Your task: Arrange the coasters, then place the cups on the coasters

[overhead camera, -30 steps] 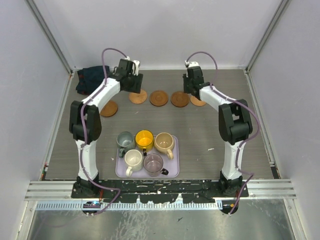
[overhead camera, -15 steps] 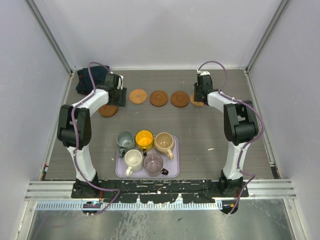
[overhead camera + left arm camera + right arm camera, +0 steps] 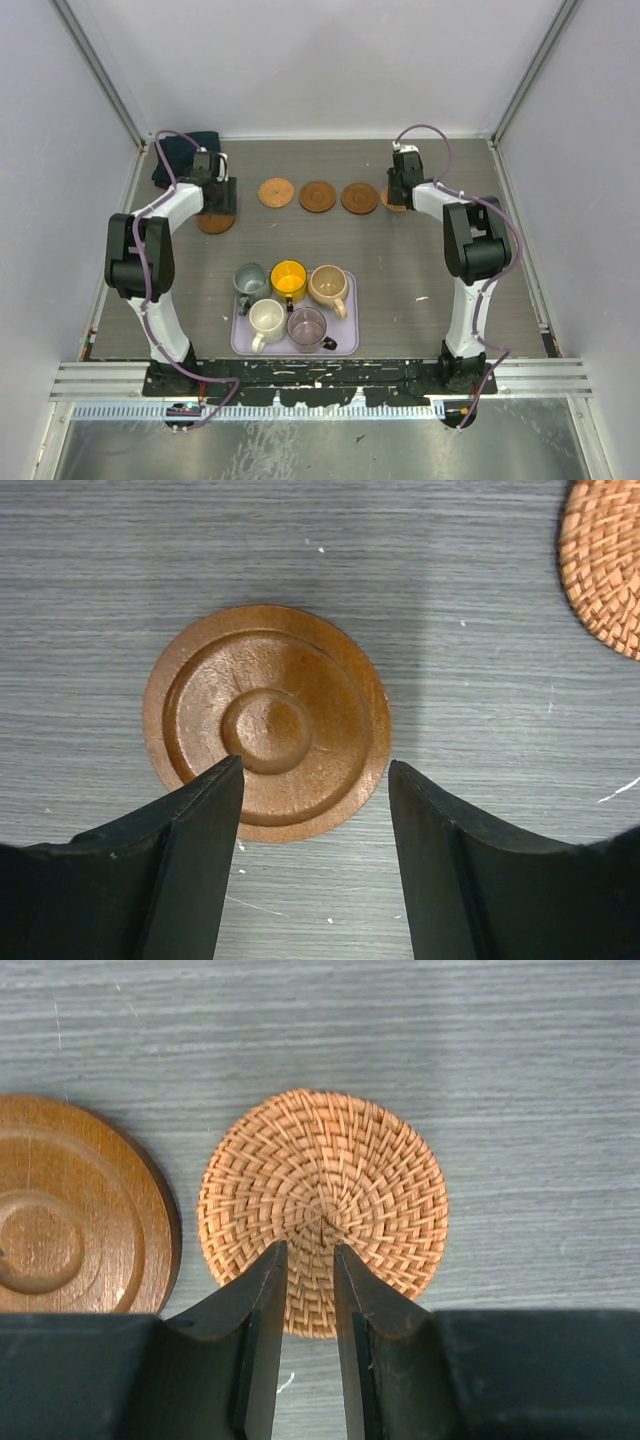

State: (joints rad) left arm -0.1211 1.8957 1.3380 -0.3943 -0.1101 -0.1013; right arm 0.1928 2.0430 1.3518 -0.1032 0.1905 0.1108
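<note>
Five round coasters lie in a row at the back. In the left wrist view my left gripper (image 3: 315,770) hangs open above the near edge of a ringed brown wooden coaster (image 3: 267,735), nothing between its fingers. From above, that left gripper (image 3: 217,196) hides part of this leftmost coaster (image 3: 213,224). My right gripper (image 3: 309,1247) is open only a narrow gap over a woven straw coaster (image 3: 322,1185), empty. Seen from the top, the right gripper (image 3: 400,186) covers that rightmost coaster (image 3: 392,203). Several cups, among them a yellow cup (image 3: 289,277) and a cream cup (image 3: 267,318), stand on the lavender tray (image 3: 346,345).
Three more coasters (image 3: 318,196) lie between the two grippers. A wooden coaster (image 3: 60,1210) sits just left of the woven one, and another woven coaster (image 3: 605,560) lies right of the left gripper. A dark blue cloth (image 3: 178,152) is bunched in the back left corner.
My left arm has swung left and nearer, from beside the second coaster to over the leftmost one. The right gripper has shifted slightly right over the woven coaster and narrowed a little.
</note>
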